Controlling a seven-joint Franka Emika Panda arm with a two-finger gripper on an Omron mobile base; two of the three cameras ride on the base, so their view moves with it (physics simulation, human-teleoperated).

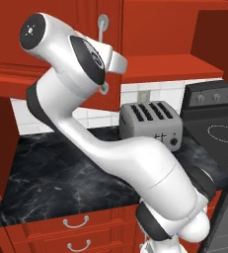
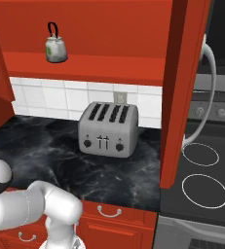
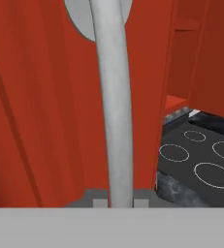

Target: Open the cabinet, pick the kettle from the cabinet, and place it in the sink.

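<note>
The red cabinet (image 2: 109, 29) stands open, with both doors swung out. The small white kettle (image 2: 55, 48) with its black hoop handle sits upright on the cabinet shelf, left of centre. My gripper (image 3: 120, 203) is shut on the long silver bar handle (image 3: 114, 121) of the left door (image 1: 17, 44); the bar runs straight up between the two fingertips. In the left base view the hand sits against that handle (image 1: 103, 29). The right door (image 2: 182, 92) hangs open edge-on with its own handle (image 2: 210, 87). The sink is out of view.
A silver four-slot toaster (image 2: 109, 129) stands on the black marble counter (image 2: 36, 141) below the cabinet. A black stove (image 2: 201, 180) lies to the right, partly behind the open right door. Red drawers (image 1: 76, 227) run under the counter.
</note>
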